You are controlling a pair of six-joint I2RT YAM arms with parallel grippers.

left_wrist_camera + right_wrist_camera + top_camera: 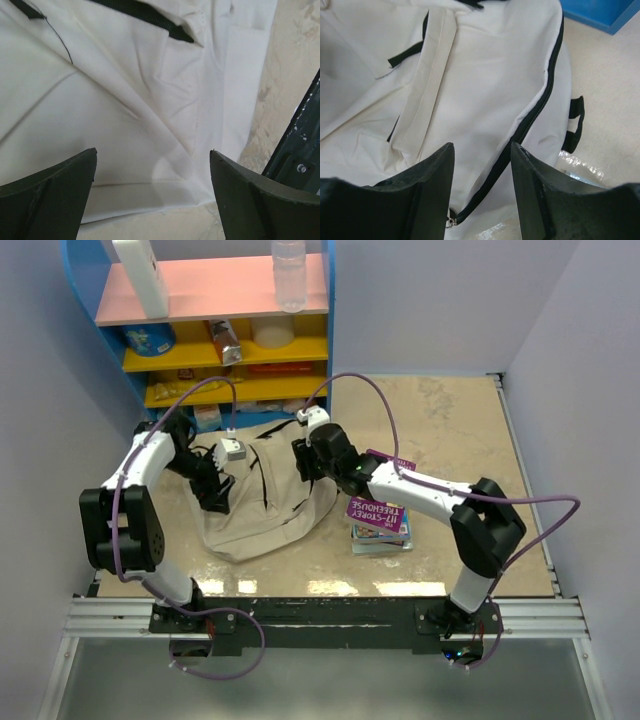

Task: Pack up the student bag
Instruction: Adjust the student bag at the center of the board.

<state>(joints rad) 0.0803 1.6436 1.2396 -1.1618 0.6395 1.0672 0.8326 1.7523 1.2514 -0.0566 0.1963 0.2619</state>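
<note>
The student bag (262, 502), cream with black zippers, lies flat in the middle of the table. My left gripper (216, 492) hovers over the bag's left side; in the left wrist view it (153, 151) stands wide open above the pale bag fabric (125, 100) near the bag's edge, holding nothing. My right gripper (305, 462) is at the bag's upper right. In the right wrist view it (482, 145) is partly open, its fingers straddling the closed black zipper (540, 102) without pinching it. The zipper pull (451, 222) sits low by the left finger.
A stack of books (380, 525) with a purple cover on top lies right of the bag, under my right arm. A blue, pink and yellow shelf (230, 335) stands at the back left, a clear bottle (289, 275) on top. A black strap loop (575, 125) hangs off the bag.
</note>
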